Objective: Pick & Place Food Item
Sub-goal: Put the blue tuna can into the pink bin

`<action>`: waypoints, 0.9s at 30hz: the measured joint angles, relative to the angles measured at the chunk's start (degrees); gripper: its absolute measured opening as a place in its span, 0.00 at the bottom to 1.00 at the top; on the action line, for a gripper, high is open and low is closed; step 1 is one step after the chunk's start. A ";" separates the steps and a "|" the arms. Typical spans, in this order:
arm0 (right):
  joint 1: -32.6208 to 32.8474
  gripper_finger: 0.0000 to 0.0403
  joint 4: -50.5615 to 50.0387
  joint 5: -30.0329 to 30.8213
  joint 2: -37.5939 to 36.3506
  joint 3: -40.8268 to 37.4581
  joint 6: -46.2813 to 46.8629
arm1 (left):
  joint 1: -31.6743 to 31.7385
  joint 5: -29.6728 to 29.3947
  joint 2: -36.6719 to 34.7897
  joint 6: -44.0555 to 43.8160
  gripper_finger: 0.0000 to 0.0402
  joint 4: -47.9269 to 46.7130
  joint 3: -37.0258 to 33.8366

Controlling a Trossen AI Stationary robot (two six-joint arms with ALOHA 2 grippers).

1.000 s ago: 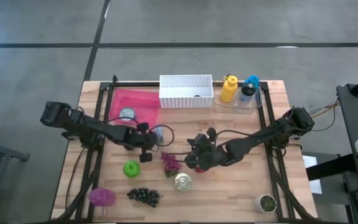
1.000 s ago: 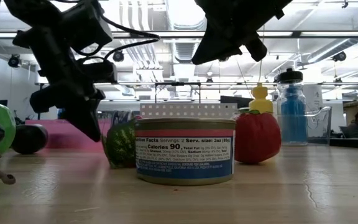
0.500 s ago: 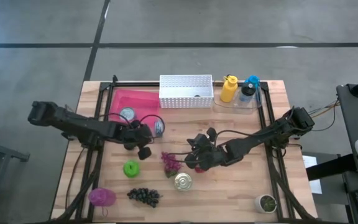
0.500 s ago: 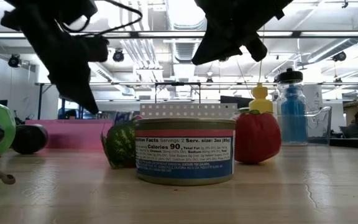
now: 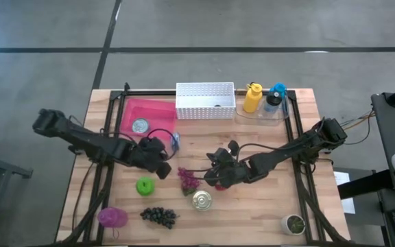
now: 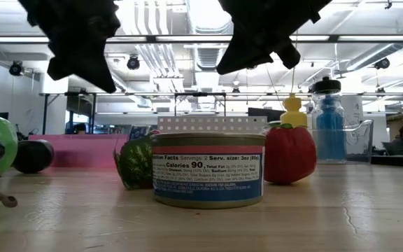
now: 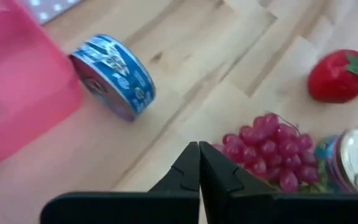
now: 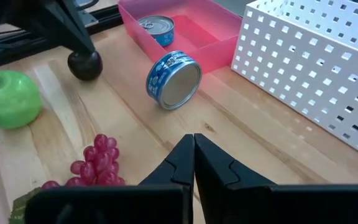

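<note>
A blue can (image 5: 175,142) lies on its side on the wood just off the pink bin (image 5: 158,110); it also shows in the left wrist view (image 7: 114,74) and the right wrist view (image 8: 174,79). My left gripper (image 7: 199,152) is shut and empty, and hovers above the table near the can (image 5: 162,165). My right gripper (image 8: 193,146) is shut and empty and hangs over the strawberry (image 7: 337,76) at mid-table (image 5: 210,177). Red grapes (image 5: 187,180), a green apple (image 5: 145,185) and an upright can (image 5: 201,200) rest on the table.
A second can (image 5: 140,125) sits in the pink bin. A white perforated basket (image 5: 205,100) and a clear tray with two bottles (image 5: 262,99) stand at the far edge. A dark round fruit (image 8: 84,65), dark grapes (image 5: 158,216), a pink item (image 5: 112,217) and a small pot (image 5: 294,224) lie around.
My left gripper has risen well above the table and rolled about its own axis, staying shut; in the low view it has climbed into the picture's upper third. The blue can and the other items lie where they were.
</note>
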 joint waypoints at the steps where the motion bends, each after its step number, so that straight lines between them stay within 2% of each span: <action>1: 0.02 0.02 -0.02 0.00 0.00 -0.06 -0.17 | -0.04 -0.42 0.90 -0.97 0.00 -1.55 1.36; 10: 0.02 0.02 0.00 -0.02 0.00 -0.11 -0.56 | 0.11 -2.98 8.14 -7.15 0.00 -12.66 8.98; 18: 0.74 0.02 -0.15 -0.82 -0.03 -0.35 -2.54 | 0.13 -3.05 8.15 -7.15 0.01 -12.38 9.40; 22: 1.91 0.02 -0.28 -3.64 -1.81 -1.13 -4.75 | 0.12 -3.02 8.15 -7.11 0.03 -12.23 9.40; 27: 3.40 0.02 -0.22 -4.25 -5.06 -3.98 -6.59 | 0.13 -3.02 8.13 -6.95 0.05 -12.25 9.36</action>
